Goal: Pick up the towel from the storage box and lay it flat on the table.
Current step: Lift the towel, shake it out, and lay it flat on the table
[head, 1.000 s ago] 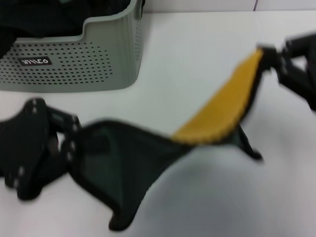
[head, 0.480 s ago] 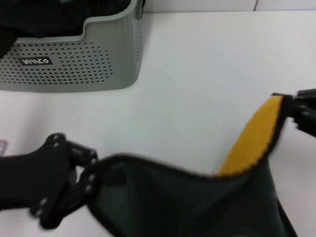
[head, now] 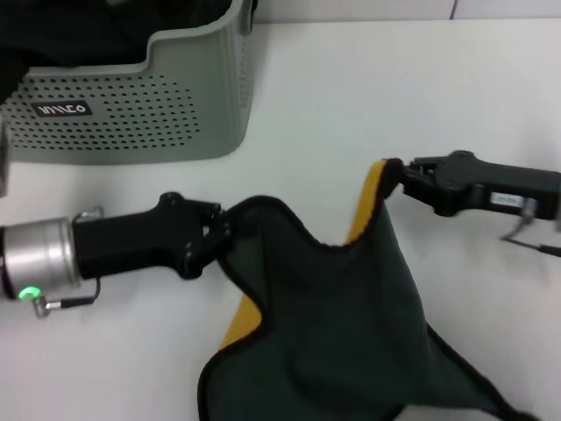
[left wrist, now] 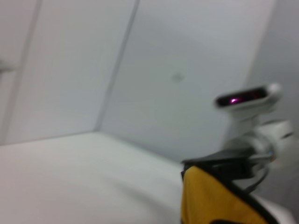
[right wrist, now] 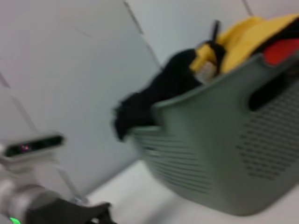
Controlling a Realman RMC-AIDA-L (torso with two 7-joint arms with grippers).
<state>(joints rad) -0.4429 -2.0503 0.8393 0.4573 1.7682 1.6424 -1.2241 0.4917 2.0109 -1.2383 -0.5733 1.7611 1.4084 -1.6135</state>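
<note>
Both hands have dropped low and turned level since a second ago: left hand (head: 223,237) and right hand (head: 399,180) each pinch a top corner of the towel (head: 342,324). It drapes green-side-up onto the counter (head: 351,96) at 6 o'clock, with the box (head: 175,105) well apart at 10 o'clock. Lay-down looks nearly done; corners not yet released.

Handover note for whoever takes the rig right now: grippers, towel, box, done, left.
Left gripper: shut on one corner of the towel, low over the table.
Right gripper: shut on the opposite top corner, yellow side showing there.
Towel: out of the storage box, hanging between both grippers near the front of the table, green side up, slack and wrinkled, lower part draped on the table.
Box: far left, other fabric inside.
Done: pickup.
Left: pull the towel taut, lay it flat, release.
</note>
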